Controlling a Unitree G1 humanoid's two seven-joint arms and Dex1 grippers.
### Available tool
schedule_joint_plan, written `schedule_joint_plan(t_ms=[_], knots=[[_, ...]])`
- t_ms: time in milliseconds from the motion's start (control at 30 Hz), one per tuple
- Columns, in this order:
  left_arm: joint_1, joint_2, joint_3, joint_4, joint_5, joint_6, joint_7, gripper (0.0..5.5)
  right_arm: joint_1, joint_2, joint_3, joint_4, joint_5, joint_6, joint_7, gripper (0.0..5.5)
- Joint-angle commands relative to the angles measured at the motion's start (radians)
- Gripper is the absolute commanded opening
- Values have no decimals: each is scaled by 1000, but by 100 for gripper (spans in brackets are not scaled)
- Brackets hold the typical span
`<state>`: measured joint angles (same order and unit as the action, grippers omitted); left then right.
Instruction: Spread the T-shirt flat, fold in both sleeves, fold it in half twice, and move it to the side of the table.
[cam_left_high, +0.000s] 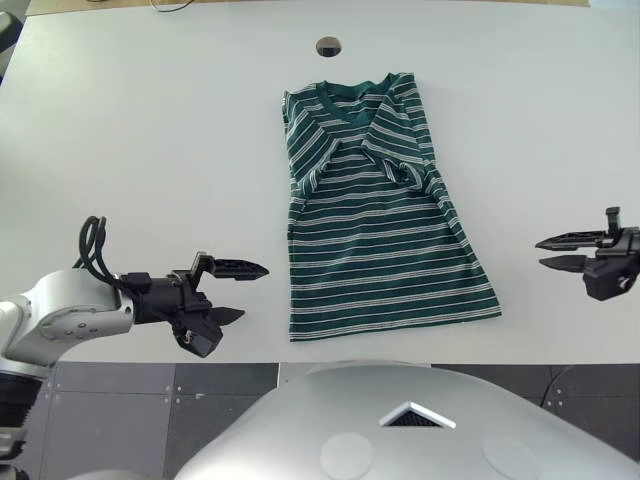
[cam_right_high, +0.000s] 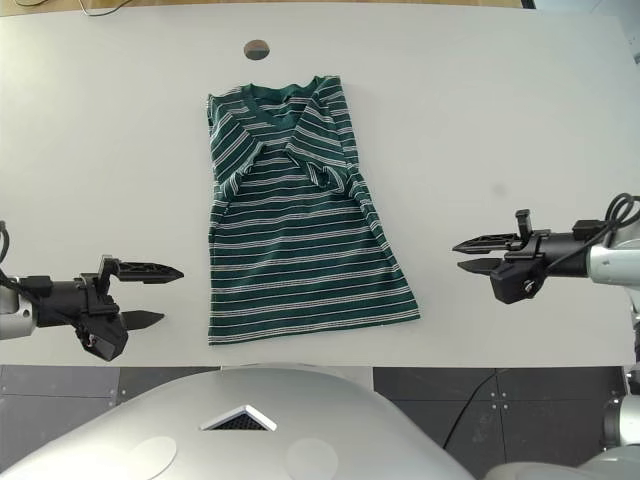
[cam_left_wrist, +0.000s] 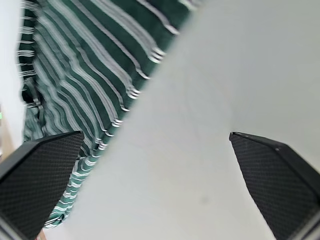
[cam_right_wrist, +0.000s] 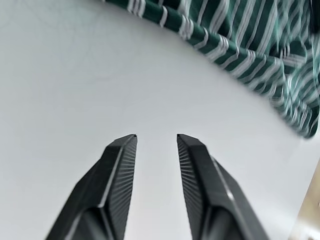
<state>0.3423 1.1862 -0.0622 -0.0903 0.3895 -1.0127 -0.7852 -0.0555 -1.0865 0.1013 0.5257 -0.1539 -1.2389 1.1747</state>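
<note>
T-shirt (cam_left_high: 375, 230), green with pale stripes, lies mid-bench (cam_left_high: 150, 150), flat through the body

Progress, as judged:
- Spread: done, apart from wrinkles across the chest
- Sleeves: both look turned in over the chest, meeting just below the collar; the fold on the robot's right sits bunched and untidy
- Two half-folds: not yet done, the shirt lies at full length
- Move to the side of the bench: not yet done

Heading: collar points away from the robot, hem toward it. Long axis runs far-to-near, canted a little, so the hem end swings toward the robot's right. Hem flares wider than the shoulders

Left gripper (cam_left_high: 255, 292): spread wide, holding nothing, near the hem's left corner but apart from the cloth

Right gripper (cam_right_high: 456, 255): parted only narrowly, holding nothing, well apart from the shirt's right edge, fingertips aimed toward it

Next is likely the first half-fold
</note>
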Motion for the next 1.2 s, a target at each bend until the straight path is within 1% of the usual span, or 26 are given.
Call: schedule_joint_plan(t_ms=[33, 133, 267, 367, 433, 667, 800, 967, 1000, 1100, 1200], knots=[[-99, 47, -109, 85, 11, -3, -88, 550, 66, -22, 94, -39, 3, -9, -29, 221], [-168, 15, -177, 152, 45, -39, -86, 550, 111, -49, 157, -78, 21, 15, -37, 275], [-206, -33, -222, 209, 85, -75, -41, 550, 164, -94, 215, -194, 51, 71, -40, 275], [-218, -69, -266, 223, 92, -85, -29, 550, 174, -91, 250, -303, 61, 124, -45, 275], [-212, -87, -296, 214, 79, -72, -33, 550, 160, -77, 261, -331, 39, 139, -56, 275], [-247, -141, -368, 220, 49, -37, -47, 550, 141, -48, 279, -306, -62, 143, -117, 275], [-246, -146, -399, 228, 18, -34, -51, 550, 130, -44, 275, -253, -137, 130, -174, 275], [-257, -168, -425, 247, 15, -33, -41, 550, 121, -43, 296, -236, -173, 122, -220, 275], [-257, -173, -426, 246, 16, -28, -38, 524, 114, -41, 306, -228, -172, 119, -221, 279], [-254, -178, -438, 244, 10, -16, -41, 470, 109, -42, 331, -218, -163, 114, -223, 279], [-218, -184, -475, 214, -24, 16, -59, 410, 110, -41, 343, -218, -162, 112, -229, 279]])
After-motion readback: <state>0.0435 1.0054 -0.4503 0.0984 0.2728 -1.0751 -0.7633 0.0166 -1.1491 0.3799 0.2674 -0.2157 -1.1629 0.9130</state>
